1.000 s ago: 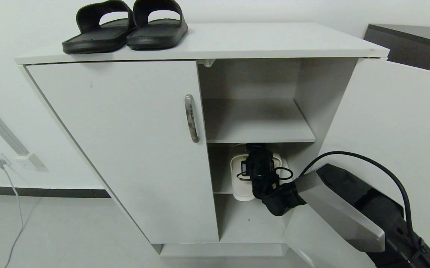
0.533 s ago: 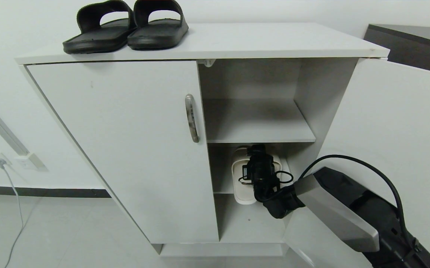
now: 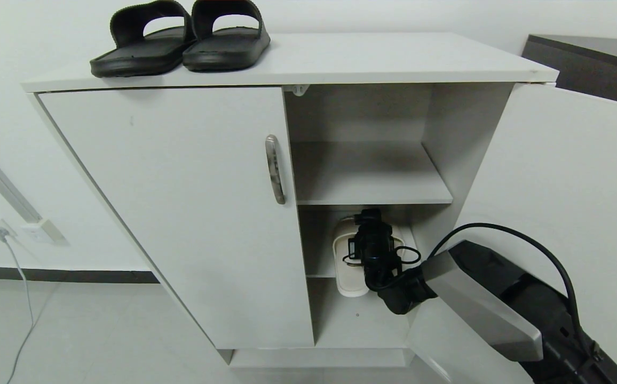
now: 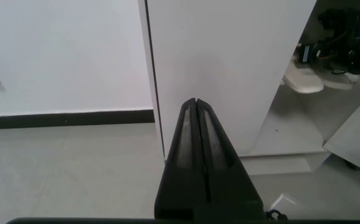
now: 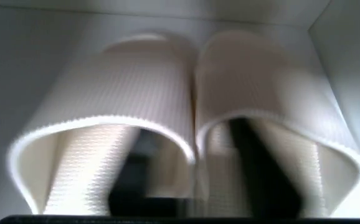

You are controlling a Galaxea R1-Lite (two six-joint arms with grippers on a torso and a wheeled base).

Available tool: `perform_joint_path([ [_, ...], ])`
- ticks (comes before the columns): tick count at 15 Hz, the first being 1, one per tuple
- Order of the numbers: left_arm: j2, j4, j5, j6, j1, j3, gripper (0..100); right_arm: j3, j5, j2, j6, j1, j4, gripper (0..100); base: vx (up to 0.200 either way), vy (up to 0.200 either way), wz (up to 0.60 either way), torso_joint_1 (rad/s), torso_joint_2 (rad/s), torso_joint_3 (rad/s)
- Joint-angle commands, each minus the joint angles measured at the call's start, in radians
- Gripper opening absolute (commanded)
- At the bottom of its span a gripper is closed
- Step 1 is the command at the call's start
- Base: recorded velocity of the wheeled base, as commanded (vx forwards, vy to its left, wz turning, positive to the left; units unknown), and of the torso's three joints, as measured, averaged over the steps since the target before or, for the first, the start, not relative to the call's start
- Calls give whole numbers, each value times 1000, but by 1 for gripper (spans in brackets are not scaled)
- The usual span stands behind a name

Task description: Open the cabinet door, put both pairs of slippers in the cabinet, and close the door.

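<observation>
White walls and a pale floor (image 3: 100, 330) frame the head view, where the cabinet (image 3: 394, 58) stands with its right door (image 3: 570, 186) swung open and its left door (image 3: 180, 213) shut. On its top, toward eleven o'clock, the black slippers (image 3: 180, 37) lie side by side, long axes running front to back. Below the upper shelf (image 3: 367, 176), at its six o'clock, the right gripper (image 3: 372, 234) reaches in over the white slippers (image 3: 347, 277), whose near ends overhang their shelf.

From the left wrist, the left gripper (image 4: 196, 109) hangs low before the left door (image 4: 230, 62), jaws pressed together.

From the right wrist, a dark finger (image 5: 255, 168) sits inside each strap of the white slippers (image 5: 149, 81); we judge the jaws opening to let go of the pair's adjoining sides. After release, the black pair lies up at eleven o'clock from them, on the left arm's side.
</observation>
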Motion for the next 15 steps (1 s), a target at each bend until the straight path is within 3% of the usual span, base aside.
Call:
perform_joint_path([
  [1,2,0,0,0,0,0,0,14,1,-1,-2,1,0,100,0,0,0,0,0,0],
  [9,2,0,-4,2,0,0,0,321,-7,-164,0,53,-127,100,0,0,0,0,0,0],
  [14,2,0,-4,2,0,0,0,657,-11,-328,21,122,-264,100,0,0,0,0,0,0],
  [15,2,0,-4,0,0,0,0,775,-14,-374,41,146,-301,100,0,0,0,0,0,0],
])
